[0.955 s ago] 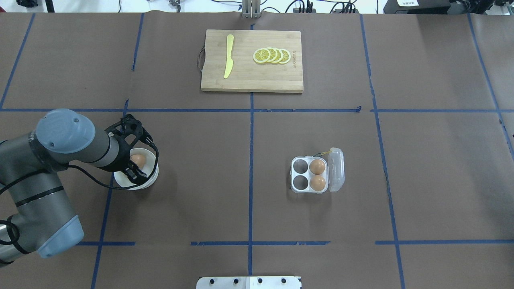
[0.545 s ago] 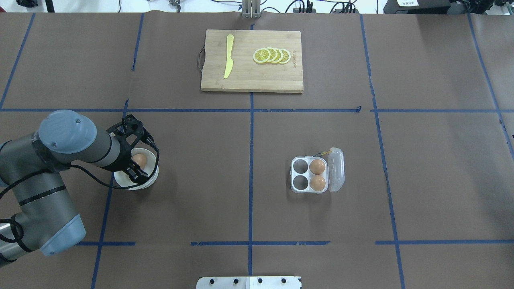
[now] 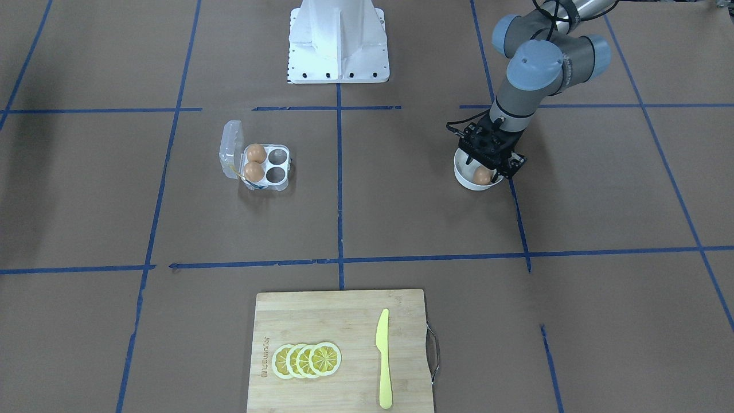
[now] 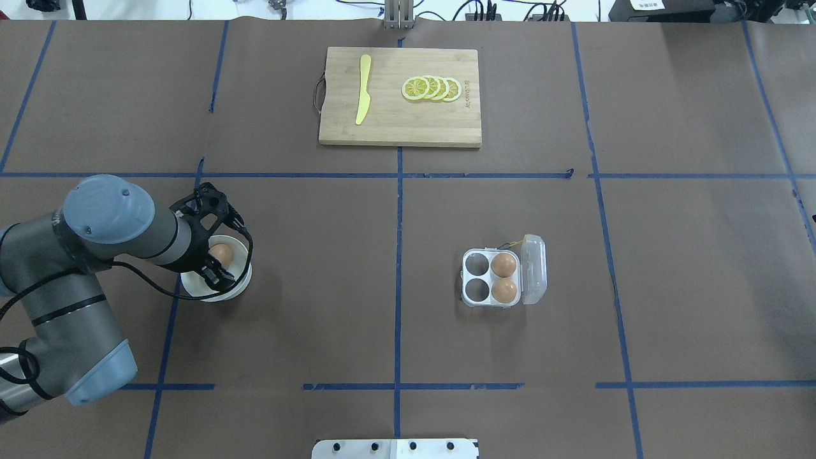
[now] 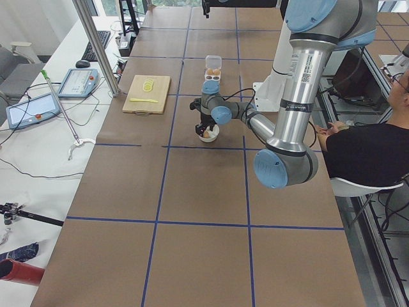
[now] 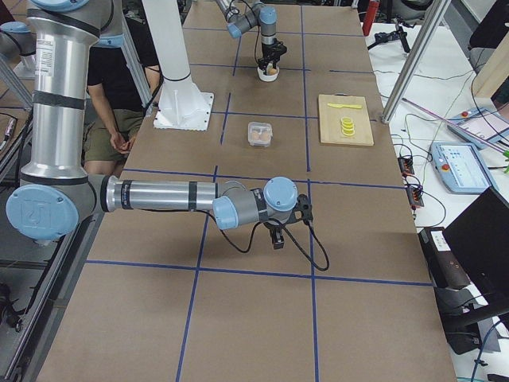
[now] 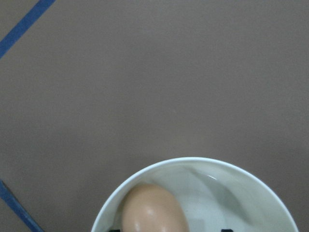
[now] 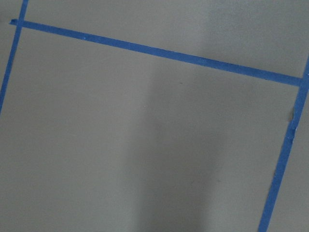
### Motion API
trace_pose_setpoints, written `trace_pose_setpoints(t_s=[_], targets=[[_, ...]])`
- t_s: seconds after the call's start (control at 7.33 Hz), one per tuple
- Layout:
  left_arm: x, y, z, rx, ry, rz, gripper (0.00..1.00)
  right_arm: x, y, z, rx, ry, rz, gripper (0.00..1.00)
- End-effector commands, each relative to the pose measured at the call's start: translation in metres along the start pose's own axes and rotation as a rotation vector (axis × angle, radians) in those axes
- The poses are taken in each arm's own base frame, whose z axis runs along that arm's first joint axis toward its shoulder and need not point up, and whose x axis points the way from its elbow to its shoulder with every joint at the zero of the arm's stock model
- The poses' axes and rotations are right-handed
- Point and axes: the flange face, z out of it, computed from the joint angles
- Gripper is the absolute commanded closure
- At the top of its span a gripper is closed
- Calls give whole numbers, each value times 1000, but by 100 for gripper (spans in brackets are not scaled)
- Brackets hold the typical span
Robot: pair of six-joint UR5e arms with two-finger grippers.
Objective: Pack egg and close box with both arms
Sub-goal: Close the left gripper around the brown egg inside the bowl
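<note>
The overhead view looks down from behind the robot, with the box (image 4: 477,290) right of centre. The front view faces back, box on its left. Both side views look along the table (image 5: 198,185) and share the box. The left wrist camera sits close over the bowl (image 7: 241,193), the right wrist camera close over the table.

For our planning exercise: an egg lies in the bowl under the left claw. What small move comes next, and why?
Probably close the left claw on the egg: the open claw straddles it in the bowl, and the carton has two empty cells.
</note>
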Motion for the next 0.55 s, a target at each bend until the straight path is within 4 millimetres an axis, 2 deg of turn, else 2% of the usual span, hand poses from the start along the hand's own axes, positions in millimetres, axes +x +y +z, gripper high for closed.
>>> trace_pose_setpoints(t_s=[0.0, 0.14, 0.27, 0.41], targets=[[-1, 0, 2, -3, -1, -1, 26, 0, 0, 1, -2, 0, -2, 0], [-1, 0, 2, -3, -1, -1, 32, 0, 0, 1, -2, 0, 0, 0], [-1, 0, 2, -4, -2, -2, 49, 0, 0, 1, -2, 0, 0, 0], [-1, 1, 1, -4, -1, -3, 73, 0, 0, 1, -2, 0, 0, 0]])
